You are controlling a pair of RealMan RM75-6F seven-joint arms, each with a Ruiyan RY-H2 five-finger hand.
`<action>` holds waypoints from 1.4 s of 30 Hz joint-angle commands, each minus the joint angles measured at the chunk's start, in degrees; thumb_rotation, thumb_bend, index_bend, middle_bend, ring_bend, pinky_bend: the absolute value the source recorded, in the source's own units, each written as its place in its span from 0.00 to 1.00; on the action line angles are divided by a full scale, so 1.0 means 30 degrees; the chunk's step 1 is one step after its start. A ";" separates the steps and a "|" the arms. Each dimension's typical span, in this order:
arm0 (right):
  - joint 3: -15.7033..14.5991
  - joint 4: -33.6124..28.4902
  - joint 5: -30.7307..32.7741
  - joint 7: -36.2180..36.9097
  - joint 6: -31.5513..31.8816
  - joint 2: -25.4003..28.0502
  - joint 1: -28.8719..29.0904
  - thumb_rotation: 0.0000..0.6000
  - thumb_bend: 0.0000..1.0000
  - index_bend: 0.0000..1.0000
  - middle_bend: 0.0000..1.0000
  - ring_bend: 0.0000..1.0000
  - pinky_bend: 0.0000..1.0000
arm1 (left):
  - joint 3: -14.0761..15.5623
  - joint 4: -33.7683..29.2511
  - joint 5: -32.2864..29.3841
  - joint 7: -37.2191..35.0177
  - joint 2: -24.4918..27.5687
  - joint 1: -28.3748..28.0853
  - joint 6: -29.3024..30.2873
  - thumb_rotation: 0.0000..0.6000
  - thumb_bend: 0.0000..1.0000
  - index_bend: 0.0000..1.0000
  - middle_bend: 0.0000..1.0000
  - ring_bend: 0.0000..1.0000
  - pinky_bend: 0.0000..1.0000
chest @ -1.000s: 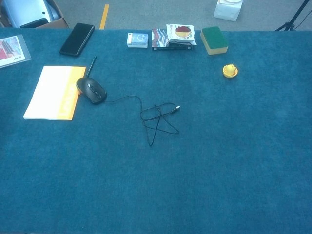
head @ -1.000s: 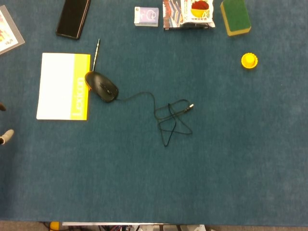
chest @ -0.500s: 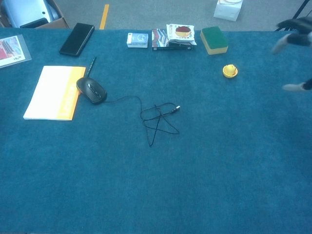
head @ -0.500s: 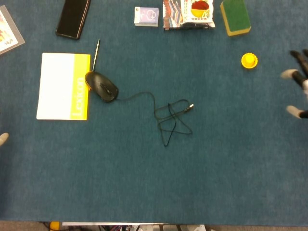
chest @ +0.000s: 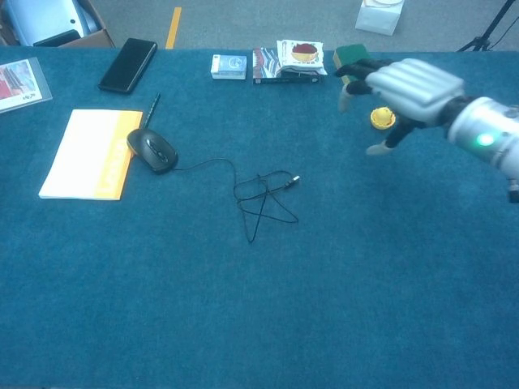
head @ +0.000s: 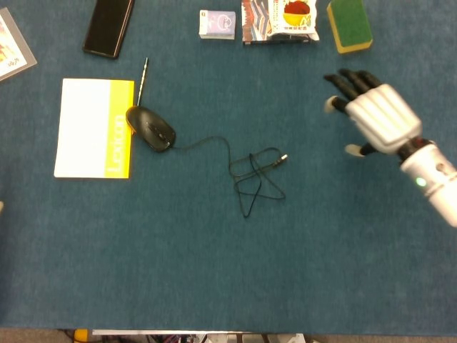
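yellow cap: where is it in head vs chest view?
Head view: not visible, hidden under the right hand.
Chest view: yellow cap upper right, partly behind the hand.
Shared landmark: green sponge, just beyond it.

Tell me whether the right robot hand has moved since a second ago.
Yes. The right robot hand came in from the right edge, leftward, over the small yellow object.
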 commanded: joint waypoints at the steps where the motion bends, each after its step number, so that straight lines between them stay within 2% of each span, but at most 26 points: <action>1: -0.0029 0.0702 0.0079 0.0356 -0.0733 -0.0727 0.0756 1.00 0.00 0.37 0.08 0.00 0.13 | -0.0002 0.0070 -0.0040 -0.0094 0.0001 0.0042 -0.0010 1.00 0.02 0.43 0.30 0.33 0.50; 20: -0.0868 0.4212 -0.0293 0.1936 -0.2724 -0.4118 0.3393 1.00 0.02 0.39 0.08 0.00 0.13 | 0.0061 0.0758 -0.0124 -0.0914 -0.0172 0.0390 0.0047 1.00 0.02 0.43 0.30 0.33 0.50; 35: -0.1384 0.5799 -0.0141 0.2549 -0.3538 -0.5388 0.4361 1.00 0.06 0.39 0.08 0.00 0.13 | 0.0076 0.1043 -0.0178 -0.1465 -0.0117 0.0682 0.0162 1.00 0.02 0.43 0.30 0.33 0.49; 42: -0.1489 0.6392 -0.0156 0.2823 -0.3602 -0.5865 0.4646 1.00 0.12 0.41 0.08 0.00 0.13 | 0.0104 0.1189 -0.0224 -0.1643 -0.0130 0.0834 0.0200 1.00 0.02 0.43 0.30 0.33 0.49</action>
